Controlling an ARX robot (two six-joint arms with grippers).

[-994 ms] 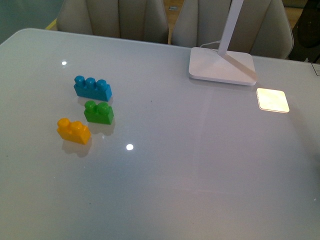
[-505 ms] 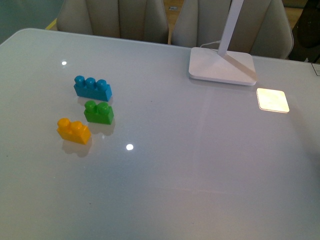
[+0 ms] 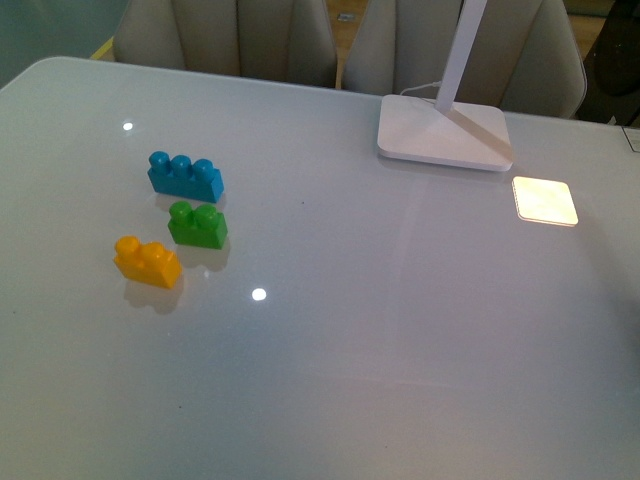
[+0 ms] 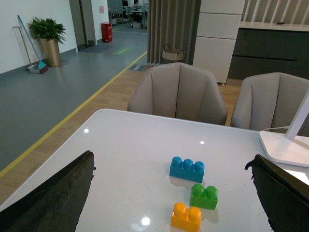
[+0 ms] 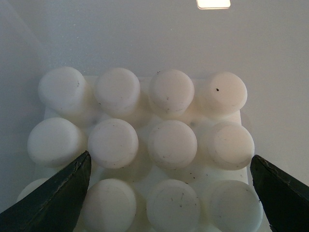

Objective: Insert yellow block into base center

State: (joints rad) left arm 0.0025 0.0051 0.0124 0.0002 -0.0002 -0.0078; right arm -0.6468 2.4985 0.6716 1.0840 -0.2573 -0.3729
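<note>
L jaws open, yellow block (image 4: 186,217) ahead; R jaws open over base (image 5: 171,144).

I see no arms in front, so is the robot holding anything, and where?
Nothing is held. Left gripper is open facing the yellow block; right gripper is open over the base.

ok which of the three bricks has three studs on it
The blue brick, the longest of the three and the one farthest from the robot. The green brick and the yellow block each have only two studs.
</note>
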